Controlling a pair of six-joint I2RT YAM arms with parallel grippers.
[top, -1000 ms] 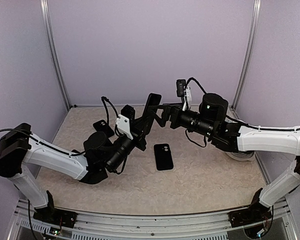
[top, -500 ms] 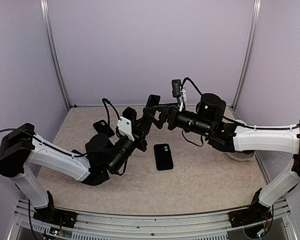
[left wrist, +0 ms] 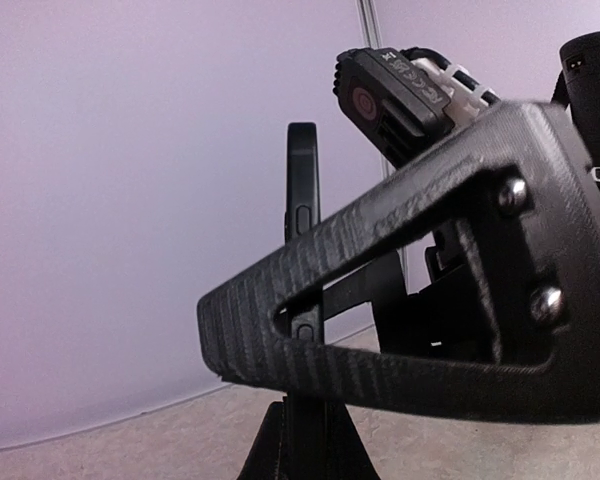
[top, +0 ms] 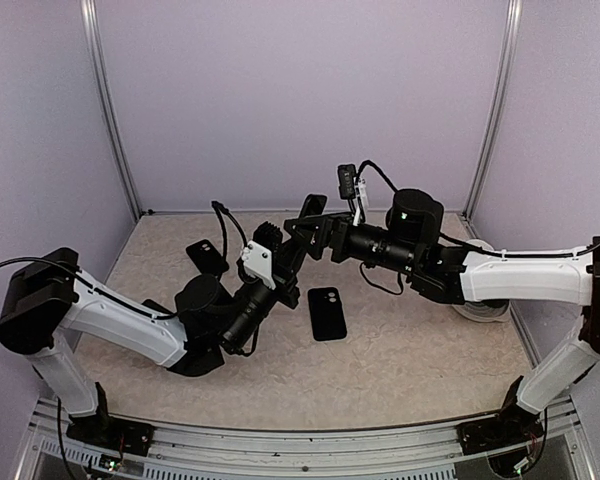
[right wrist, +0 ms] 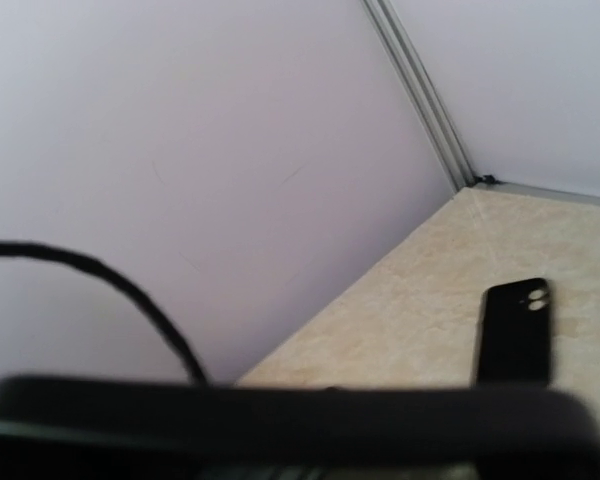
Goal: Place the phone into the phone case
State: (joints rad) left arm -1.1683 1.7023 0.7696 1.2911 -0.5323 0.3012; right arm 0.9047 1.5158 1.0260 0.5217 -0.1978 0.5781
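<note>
My left gripper (top: 292, 236) is shut on the lower end of the black phone (top: 311, 205), holding it upright above the table. In the left wrist view the phone (left wrist: 302, 180) shows edge-on with its side buttons, rising from my left gripper (left wrist: 305, 450). My right gripper (top: 308, 226) stands open and straddles the phone. One of its ribbed fingers (left wrist: 400, 230) crosses in front of the phone, the other stands behind it. The black phone case (top: 327, 312) lies flat on the table below, camera window at its far end.
Another black slab with camera dots (top: 208, 257) (right wrist: 515, 330) lies near the back left corner. A white round object (top: 483, 308) sits under the right arm. A blurred dark bar (right wrist: 280, 420) fills the bottom of the right wrist view. Purple walls enclose three sides.
My right gripper has moved left until its fingers straddle the held phone. My left arm has shifted a little, and the phone now leans more.
</note>
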